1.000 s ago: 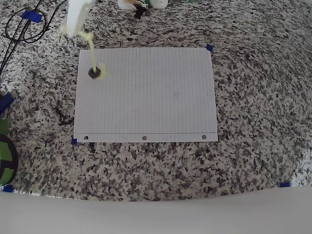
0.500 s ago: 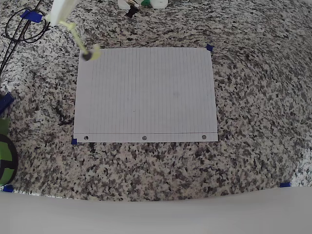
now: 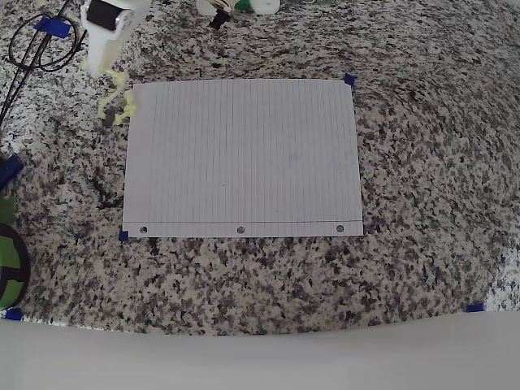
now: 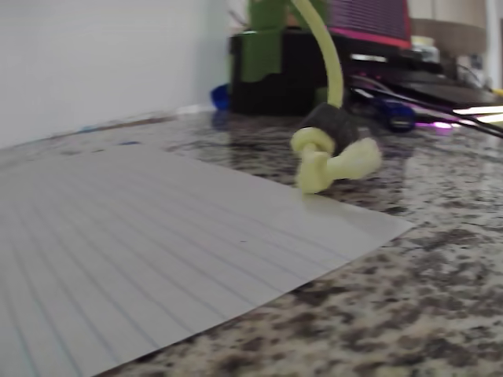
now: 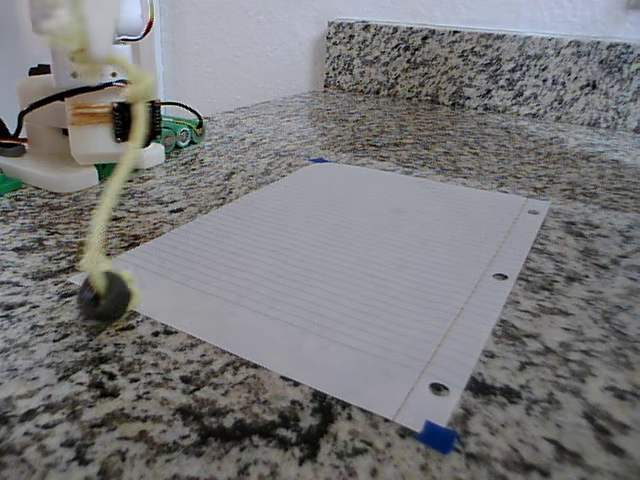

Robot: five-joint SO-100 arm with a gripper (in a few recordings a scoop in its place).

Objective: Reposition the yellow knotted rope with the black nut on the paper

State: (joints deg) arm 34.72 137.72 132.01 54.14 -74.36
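Note:
The paper (image 3: 244,154) lies flat on the granite counter, its punched holes along the near edge in the overhead view. My white gripper (image 3: 102,61) hovers just off the sheet's far-left corner, shut on the upper end of the yellow knotted rope (image 3: 114,94). In the fixed view the rope (image 5: 118,190) hangs down from the gripper (image 5: 75,30) to the black nut (image 5: 105,297). The nut hangs in the air right beside the paper's corner (image 5: 150,290). The wrist view shows the nut (image 4: 334,129) above the end knot (image 4: 318,161), at the sheet's edge (image 4: 377,232).
Black cables (image 3: 39,45) loop at the counter's far left. The arm's white base (image 5: 80,150) stands behind the rope. Blue tape marks (image 3: 349,80) sit at the paper's corners, and a green object (image 3: 6,260) lies at the left edge. The backsplash (image 5: 480,60) rises behind.
The gripper has carried the rope left and away, swinging the nut from over the paper's far-left area off past the corner over the granite.

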